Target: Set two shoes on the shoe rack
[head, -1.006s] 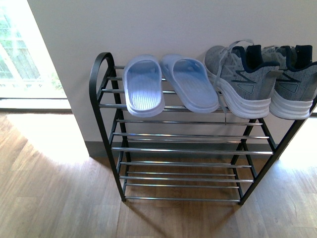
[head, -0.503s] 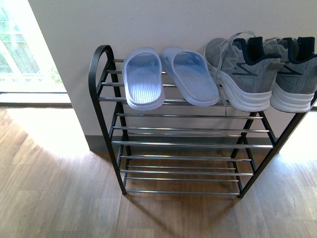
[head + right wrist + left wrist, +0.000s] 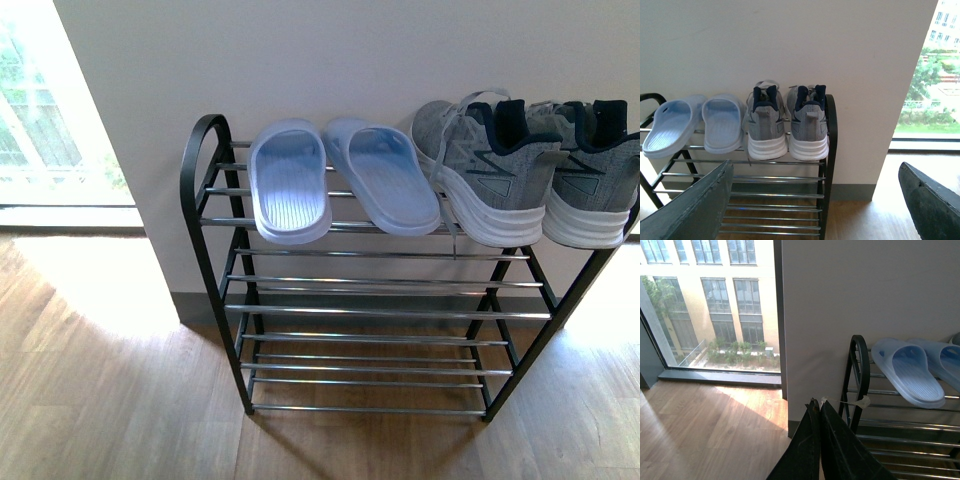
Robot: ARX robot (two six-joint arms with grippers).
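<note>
Two shoes [image 3: 530,170] sit side by side, heels out, at right end of top tier of shoe rack [image 3: 205,170] — blue slippers [image 3: 340,175] to left. Left gripper [image 3: 818,407] jaws pressed together, right gripper [image 3: 815,200] jaws spread, empty. Placement looks done — retreat straight back, clear of rack frame.

Two grey knit sneakers [image 3: 530,170] with thick white soles and navy collars stand upright, side by side and touching, heels nearest, at the right end of the black shoe rack's [image 3: 205,200] top tier.
</note>
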